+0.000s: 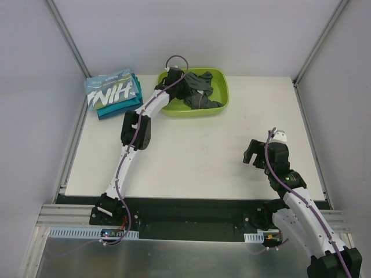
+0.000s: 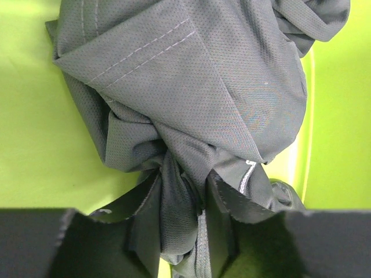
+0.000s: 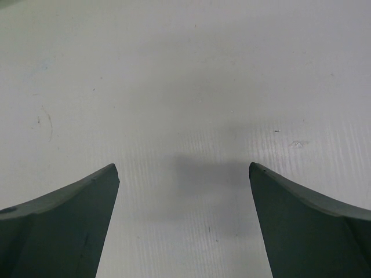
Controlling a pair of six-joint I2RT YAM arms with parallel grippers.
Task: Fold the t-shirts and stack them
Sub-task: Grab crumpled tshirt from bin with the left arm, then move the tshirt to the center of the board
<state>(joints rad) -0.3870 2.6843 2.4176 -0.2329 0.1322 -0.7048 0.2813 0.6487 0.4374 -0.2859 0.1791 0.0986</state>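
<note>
Upper centre, outstretched left gripper (image 2: 182, 188) pinches dark grey t-shirt (image 2: 203, 98) inside tub (image 1: 219, 82). Right gripper (image 3: 184, 174) gapes above the table (image 1: 197, 156).

Lettering shows on the light blue t-shirt (image 1: 113, 91) in the upper left of the top view, folded with its printed face up. Big white block letters run across it at a slant. From this camera they read roughly as "NIH", with a slanted stroke before the N that may belong to another letter. Whether the word lies upside down to the camera cannot be told. A thin line of small white print runs above the big letters, too small to read.
</note>
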